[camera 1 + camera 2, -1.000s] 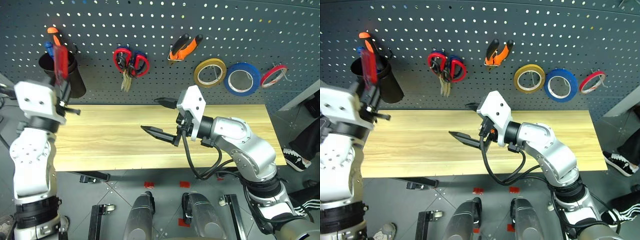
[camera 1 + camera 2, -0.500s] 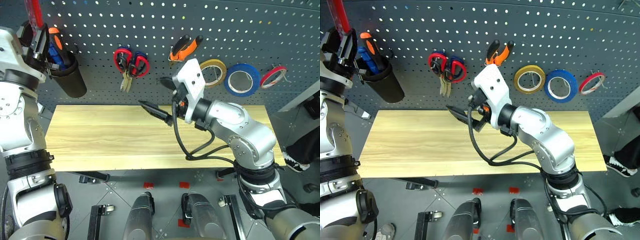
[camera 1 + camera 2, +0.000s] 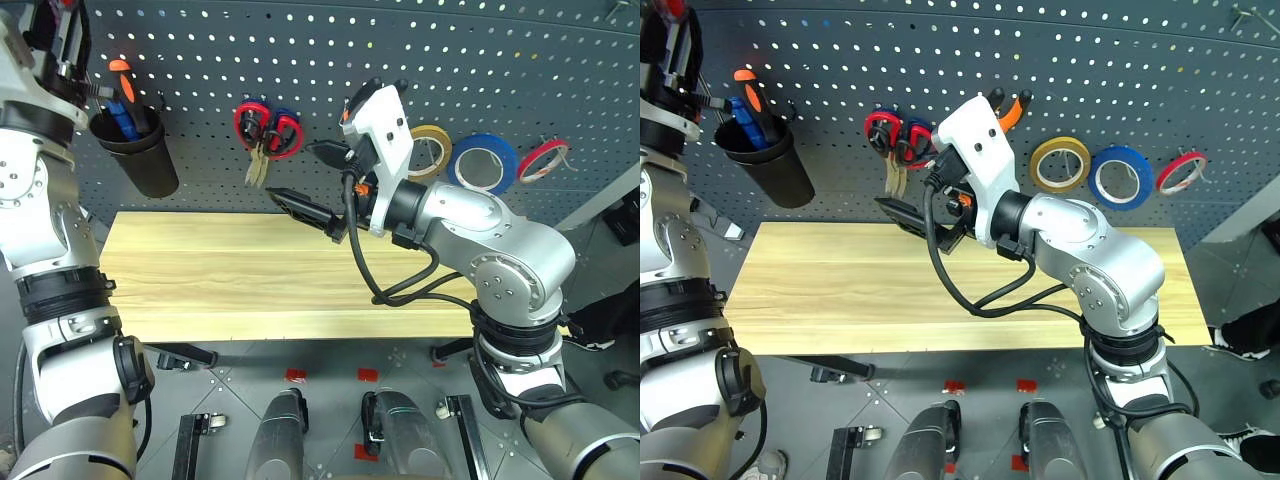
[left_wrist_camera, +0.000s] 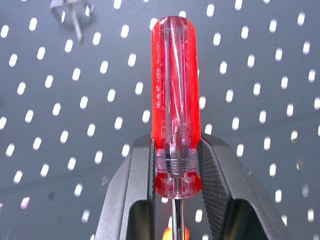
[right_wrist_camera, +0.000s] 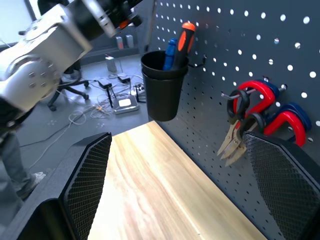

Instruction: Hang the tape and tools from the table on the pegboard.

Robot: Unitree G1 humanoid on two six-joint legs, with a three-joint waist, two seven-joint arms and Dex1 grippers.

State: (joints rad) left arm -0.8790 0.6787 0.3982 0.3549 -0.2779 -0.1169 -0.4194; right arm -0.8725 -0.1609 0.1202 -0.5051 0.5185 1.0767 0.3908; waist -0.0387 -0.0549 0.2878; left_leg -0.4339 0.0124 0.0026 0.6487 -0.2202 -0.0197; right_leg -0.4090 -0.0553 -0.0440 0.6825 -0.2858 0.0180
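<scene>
The table (image 3: pixel 250 280), nearest of all, is seen with a bare light plank top, so nothing appears left on it to be picked up. Just above its far edge the right gripper (image 3: pixel 312 180) is held pointing left along the board with its jaws spread wide and nothing between them. Up at the left, the left gripper (image 4: pixel 175 165) is raised high and is clamped on the red-handled screwdriver (image 4: pixel 176 100), the clear red handle pinched near its lower end between the two pads and standing upright in front of the pegboard (image 3: pixel 500 60). Just below and beside that hand, a black cup (image 3: pixel 140 150) is hooked on the board, with an orange-handled and a blue-handled tool already standing in it. Farther along the board, red-handled scissors (image 3: pixel 262 130) are hung, the orange-and-black pliers (image 3: pixel 1005 105) are partly hidden behind the right arm, and the yellow roll (image 3: pixel 432 148), the blue tape (image 3: pixel 485 160) and a thin red roll (image 3: pixel 545 158) are each on a hook. The task is judged nearly finished: only the screwdriver seems left to be placed, most likely into the cup.
</scene>
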